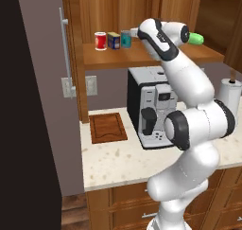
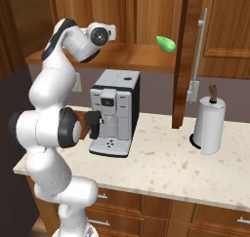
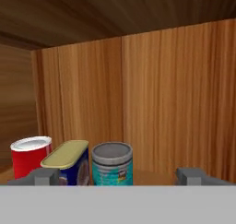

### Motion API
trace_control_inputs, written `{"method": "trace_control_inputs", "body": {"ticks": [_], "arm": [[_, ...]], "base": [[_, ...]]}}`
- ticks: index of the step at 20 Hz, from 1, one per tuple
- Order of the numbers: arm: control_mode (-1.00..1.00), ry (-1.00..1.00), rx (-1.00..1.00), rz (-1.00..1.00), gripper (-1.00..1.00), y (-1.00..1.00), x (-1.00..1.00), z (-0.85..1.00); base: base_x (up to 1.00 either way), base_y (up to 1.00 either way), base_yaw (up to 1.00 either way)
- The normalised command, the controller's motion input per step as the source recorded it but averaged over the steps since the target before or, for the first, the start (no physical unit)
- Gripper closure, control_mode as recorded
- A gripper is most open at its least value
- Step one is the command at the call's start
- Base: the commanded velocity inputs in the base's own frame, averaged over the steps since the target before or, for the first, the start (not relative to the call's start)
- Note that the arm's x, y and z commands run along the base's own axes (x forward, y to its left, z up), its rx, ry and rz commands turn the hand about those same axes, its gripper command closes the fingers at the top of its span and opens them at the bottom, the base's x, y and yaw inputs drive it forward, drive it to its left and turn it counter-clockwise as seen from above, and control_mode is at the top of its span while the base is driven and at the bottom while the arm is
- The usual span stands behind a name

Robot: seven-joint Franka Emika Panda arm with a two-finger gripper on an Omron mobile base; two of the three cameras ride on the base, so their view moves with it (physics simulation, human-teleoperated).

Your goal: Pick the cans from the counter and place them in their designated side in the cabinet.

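Both cans stand on the cabinet's wooden shelf at its left end. The dark blue can with a yellow top is on the left, and the teal can with a grey lid stands right beside it. My gripper is level with the shelf, just right of the teal can, and points at it. It is open, the fingertips standing far apart. The teal can lies ahead between them, untouched. Nothing is held.
A red can with a white rim stands left of the blue can. A green thing lies further right on the shelf. On the counter below are a coffee machine, a cutting board and a paper towel holder.
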Motion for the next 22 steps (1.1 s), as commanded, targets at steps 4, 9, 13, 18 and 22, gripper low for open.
{"method": "trace_control_inputs", "body": {"ticks": [4,9,13,18,22], "arm": [[-1.00,0.02,-0.05,0.02,-1.00,-0.09,-0.76,0.20],[-1.00,0.08,-0.05,0.03,-1.00,-0.06,-0.84,0.18],[-1.00,0.06,-0.06,0.03,-1.00,-0.02,-0.92,0.12],[-1.00,0.03,-0.05,0.03,-1.00,-0.05,-1.00,0.07],[-1.00,0.01,-0.05,0.03,-1.00,-0.05,-1.00,0.02]], "base": [[0.00,0.00,0.00],[0.00,0.00,0.00],[0.00,0.00,0.00],[0.00,0.00,0.00],[0.00,0.00,0.00]]}}
